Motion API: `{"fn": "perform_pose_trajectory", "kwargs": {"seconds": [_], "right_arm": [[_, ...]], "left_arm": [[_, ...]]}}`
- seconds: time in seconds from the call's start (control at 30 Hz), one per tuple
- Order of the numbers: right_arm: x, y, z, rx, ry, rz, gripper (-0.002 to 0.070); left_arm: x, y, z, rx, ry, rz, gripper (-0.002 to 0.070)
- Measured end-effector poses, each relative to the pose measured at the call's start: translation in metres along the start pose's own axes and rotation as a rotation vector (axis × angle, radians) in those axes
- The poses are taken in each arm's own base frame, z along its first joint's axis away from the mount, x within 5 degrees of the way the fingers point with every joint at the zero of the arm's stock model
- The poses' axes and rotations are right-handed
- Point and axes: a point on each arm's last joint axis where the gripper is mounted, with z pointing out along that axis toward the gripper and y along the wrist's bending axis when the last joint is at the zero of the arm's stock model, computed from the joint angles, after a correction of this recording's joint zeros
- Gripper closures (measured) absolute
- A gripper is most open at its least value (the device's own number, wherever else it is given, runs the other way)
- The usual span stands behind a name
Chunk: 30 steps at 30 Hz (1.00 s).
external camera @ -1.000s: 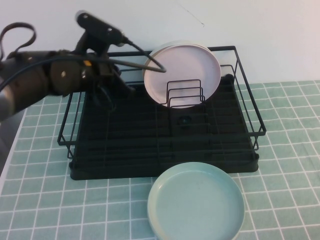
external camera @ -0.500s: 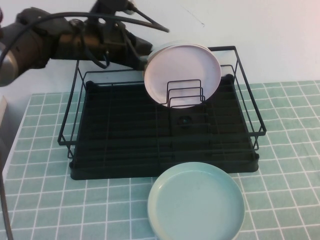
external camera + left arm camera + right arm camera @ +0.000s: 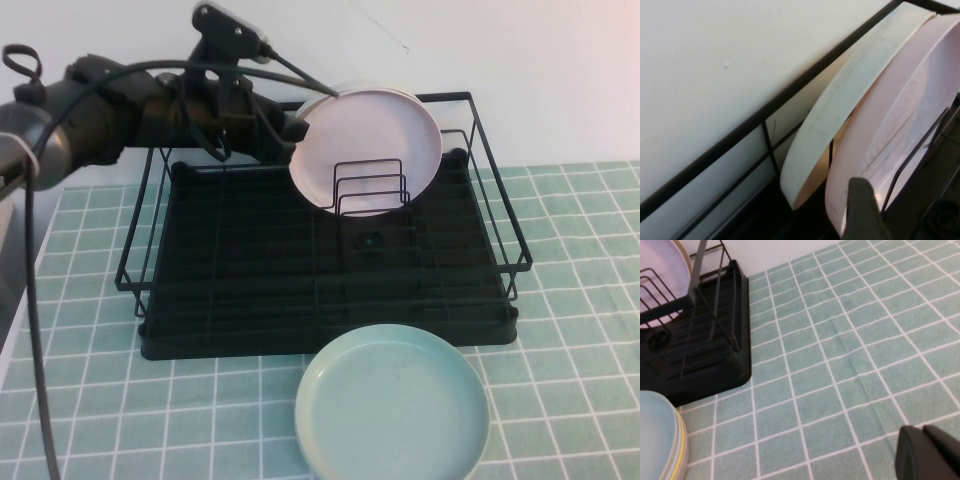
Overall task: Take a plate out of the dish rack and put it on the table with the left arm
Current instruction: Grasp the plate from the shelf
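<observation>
Two plates stand upright in the black wire dish rack [image 3: 320, 250] toward the tiled table's [image 3: 580, 300] far edge: a matte pink-lilac plate [image 3: 370, 145], a cream-white plate [image 3: 840, 105] behind. Left gripper [image 3: 292, 128] touches its rim, grip unclear. Right gripper [image 3: 930, 452] hovers clenched over tiles.

Plates (pink plate [image 3: 368, 145], cream plate [image 3: 840, 115], stack with mint-green plate [image 3: 392, 405] on top), one dish rack [image 3: 320, 300].

The left arm [image 3: 110, 105] is black and rounded, with looping black cables, a black-topped wrist camera [image 3: 232, 22] and a dark hand [image 3: 290, 128].
</observation>
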Motion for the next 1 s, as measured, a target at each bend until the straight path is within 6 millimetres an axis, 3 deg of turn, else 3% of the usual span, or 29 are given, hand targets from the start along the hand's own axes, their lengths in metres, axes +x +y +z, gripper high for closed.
{"fn": "perform_pose_trajectory", "kwargs": {"seconds": [0.53, 1.0], "right_arm": [[0.0, 0.0, 0.0, 0.0, 0.0, 0.0, 0.0678], [0.0, 0.0, 0.0, 0.0, 0.0, 0.0, 0.0678]], "left_arm": [[0.015, -0.006, 0.039, -0.055, -0.046, 0.073, 0.0311], [0.019, 0.0, 0.048, -0.091, -0.091, -0.029, 0.0312]]}}
